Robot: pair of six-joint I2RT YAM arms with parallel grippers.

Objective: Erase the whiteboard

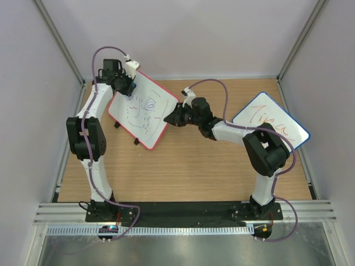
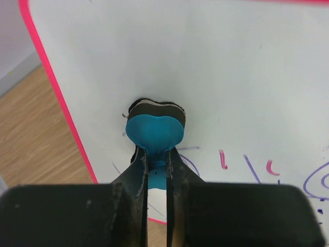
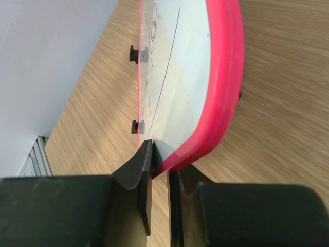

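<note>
The only writing close to readable is the orange handwriting on the blue-framed board (image 1: 270,126) at the right side of the desk (image 1: 194,166). In the top view it looks like "Tina". The whiteboard (image 1: 141,111) carries purple and red pen strokes that form a drawn face rather than letters or numbers. Nothing else in the three views is legible.

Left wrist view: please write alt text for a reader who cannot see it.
The left gripper holds a blue heart-shaped eraser against the pink-framed whiteboard. Purple and red marks lie at the lower right; wooden table shows at the left.
</note>
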